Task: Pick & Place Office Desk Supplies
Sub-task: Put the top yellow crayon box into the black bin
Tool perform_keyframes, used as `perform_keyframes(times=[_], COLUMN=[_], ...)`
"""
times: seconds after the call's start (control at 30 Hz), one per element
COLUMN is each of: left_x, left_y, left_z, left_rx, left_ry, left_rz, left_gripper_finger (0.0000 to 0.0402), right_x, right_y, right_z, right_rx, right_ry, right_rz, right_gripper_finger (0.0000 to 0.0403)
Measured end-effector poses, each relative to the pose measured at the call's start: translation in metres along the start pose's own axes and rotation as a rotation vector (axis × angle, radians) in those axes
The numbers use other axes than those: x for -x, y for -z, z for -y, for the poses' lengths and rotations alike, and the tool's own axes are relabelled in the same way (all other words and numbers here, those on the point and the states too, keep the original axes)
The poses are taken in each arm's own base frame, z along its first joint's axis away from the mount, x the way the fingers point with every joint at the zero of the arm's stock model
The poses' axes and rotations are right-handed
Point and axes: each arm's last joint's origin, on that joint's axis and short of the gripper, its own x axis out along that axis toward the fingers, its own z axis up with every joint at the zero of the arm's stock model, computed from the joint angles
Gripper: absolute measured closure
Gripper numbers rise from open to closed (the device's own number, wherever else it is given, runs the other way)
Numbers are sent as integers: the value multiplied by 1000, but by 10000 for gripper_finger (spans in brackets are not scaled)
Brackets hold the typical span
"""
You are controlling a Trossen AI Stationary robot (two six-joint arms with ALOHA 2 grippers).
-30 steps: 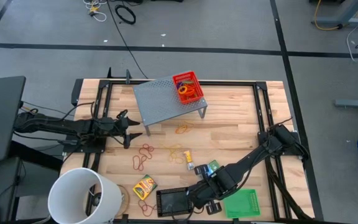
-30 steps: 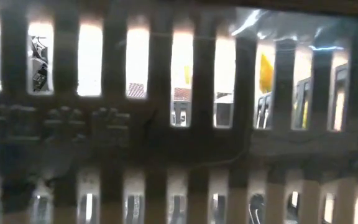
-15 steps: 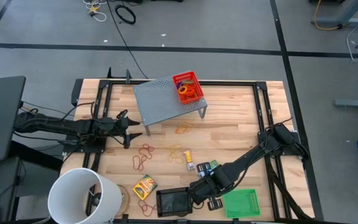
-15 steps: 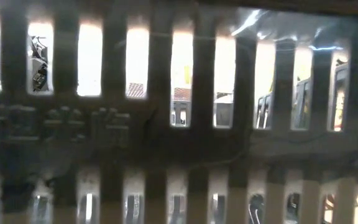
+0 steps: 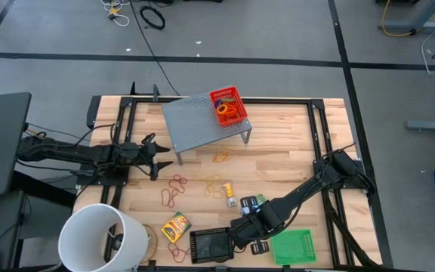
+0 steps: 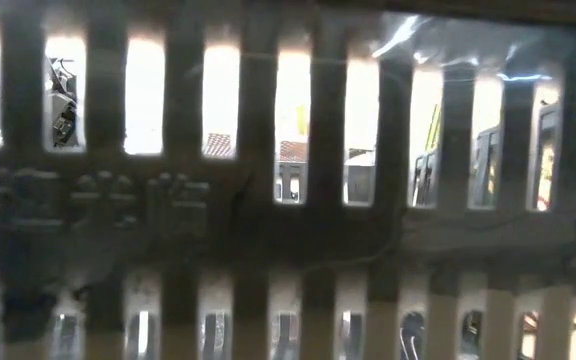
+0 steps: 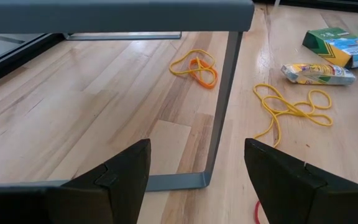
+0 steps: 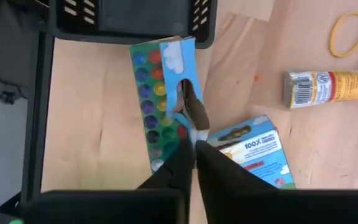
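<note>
My right gripper (image 5: 244, 229) (image 8: 190, 121) points down at the table's near edge, beside the black mesh tray (image 5: 211, 244). It is just starting to open over a packet with coloured dots (image 8: 154, 93). A second packet (image 8: 253, 149) and a yellow tube (image 8: 331, 87) lie close by. The crayon box (image 5: 175, 226) and rubber bands (image 5: 174, 189) lie left of the tray. A green tray (image 5: 294, 246) lies at the near right. The red tray (image 5: 229, 106) sits on the grey riser (image 5: 198, 119). My left gripper (image 5: 157, 157) (image 7: 194, 168) waits open at the left. My right gripper comes from above with its fingers (image 8: 180, 155) nearly together over the dotted packet's light-blue side (image 8: 178, 74), about halfway along it. The fingertips hide the exact spot. The packet's far end (image 8: 176, 45) meets the black tray's rim; the rest lies on the wood.
The black tray's slotted wall (image 6: 288, 250) fills the low view and hides the table behind it. A big white bucket (image 5: 103, 240) stands at the near left corner. The riser's leg (image 7: 222, 93) stands just beyond my left gripper. Bare wood lies at the middle right.
In the low view, a yellow patch seen through the slots at the right has shrunk to a thin streak. What it is does not show. The arms look as before in the high view.
</note>
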Motion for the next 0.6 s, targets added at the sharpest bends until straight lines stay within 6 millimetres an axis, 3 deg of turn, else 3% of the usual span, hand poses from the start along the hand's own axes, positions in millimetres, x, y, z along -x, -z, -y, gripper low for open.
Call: perform_keyframes(times=[0.37, 0.6], left_x=[0, 0], left_y=[0, 0], left_z=[0, 0], left_rx=[0, 0], left_ry=[0, 0], left_rz=[0, 0], left_gripper_finger=[140, 140], right_x=[1, 11], right_y=[2, 5], right_z=[-1, 3], right_rx=[-21, -30], right_ry=[34, 67], right_rz=[-3, 4], right_gripper_finger=[260, 224])
